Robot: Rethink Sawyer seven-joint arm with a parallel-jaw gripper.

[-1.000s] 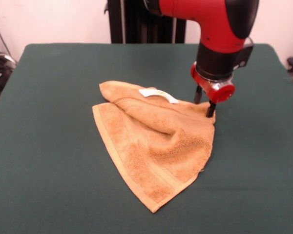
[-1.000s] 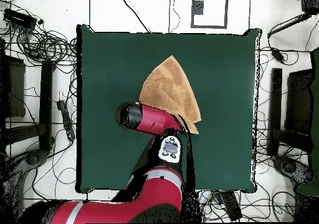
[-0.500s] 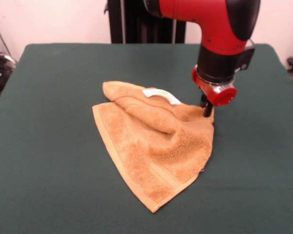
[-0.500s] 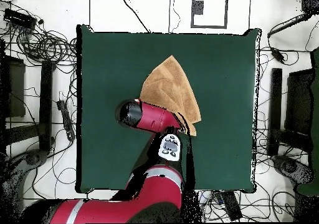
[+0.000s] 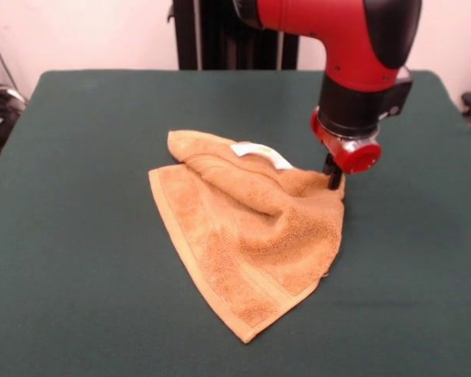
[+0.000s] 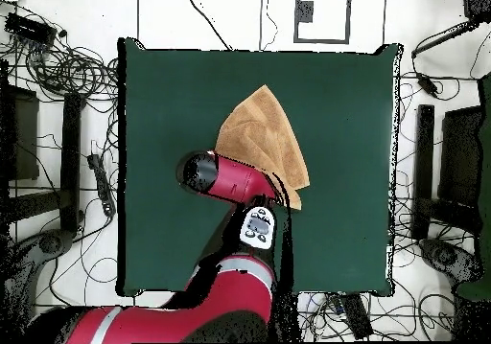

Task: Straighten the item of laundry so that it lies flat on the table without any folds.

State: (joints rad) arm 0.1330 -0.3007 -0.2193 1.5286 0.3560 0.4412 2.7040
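Lying rumpled on the green table (image 5: 78, 236), orange towel (image 5: 251, 236) folded over itself, white label (image 5: 259, 153) upward; tool (image 5: 333, 177) pressed at its corner, grip state not discernible

Rough terry towel (image 5: 251, 236), matt felt-like table (image 5: 78, 236), glossy plastic arm (image 5: 337, 23).

Red and black arm's gripper (image 5: 331, 174) pinching a raised corner of the folded orange towel (image 5: 251, 236), white label (image 5: 260, 154) just beside it, green table (image 5: 78, 236) beneath
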